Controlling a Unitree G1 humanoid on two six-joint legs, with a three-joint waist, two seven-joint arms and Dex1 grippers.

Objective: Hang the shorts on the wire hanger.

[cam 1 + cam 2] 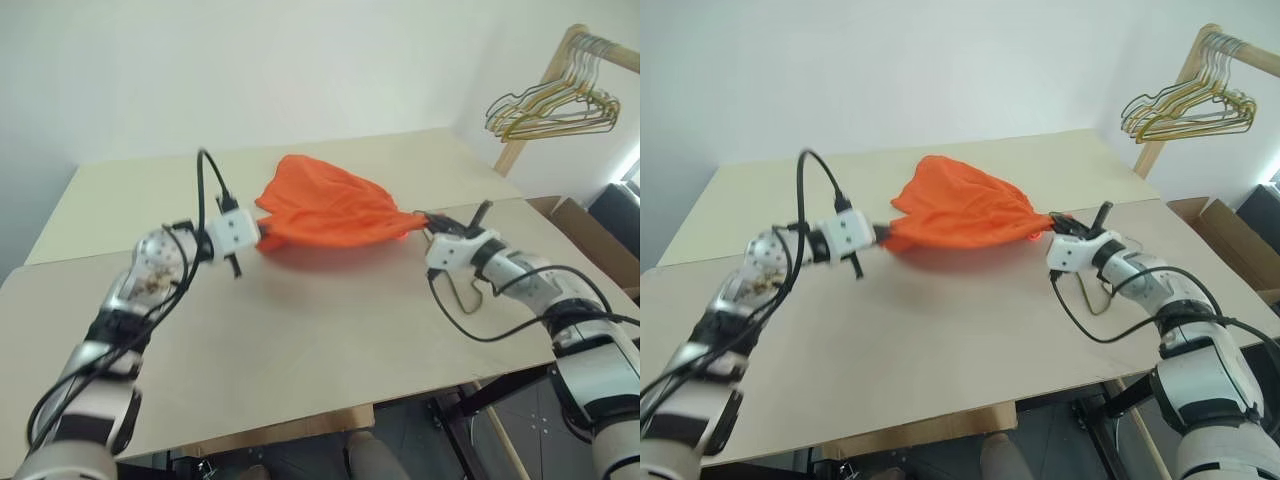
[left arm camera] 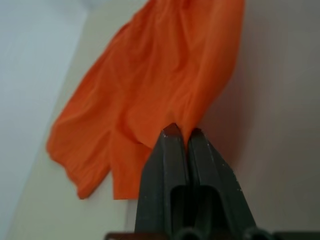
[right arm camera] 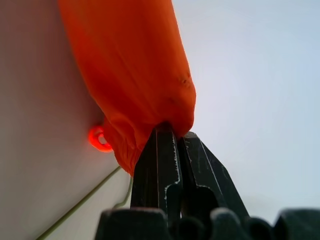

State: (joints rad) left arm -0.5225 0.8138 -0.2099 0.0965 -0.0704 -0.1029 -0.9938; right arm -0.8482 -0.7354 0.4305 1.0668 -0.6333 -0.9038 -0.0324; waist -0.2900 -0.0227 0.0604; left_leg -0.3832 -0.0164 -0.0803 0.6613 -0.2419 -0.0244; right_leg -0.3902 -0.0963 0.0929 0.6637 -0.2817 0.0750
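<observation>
Orange fabric shorts (image 1: 330,212) hang stretched mid-frame above the plywood counter (image 1: 300,340), pinched at either end by the shut left claw (image 1: 262,233) and right claw (image 1: 424,222), while the thin grey wire hanger (image 1: 467,296) lies unthreaded beneath the right wrist.

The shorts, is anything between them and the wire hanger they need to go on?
Nothing visible. The shorts are held between the left gripper and right gripper, and the wire hanger lies on the table under the right arm.
</observation>
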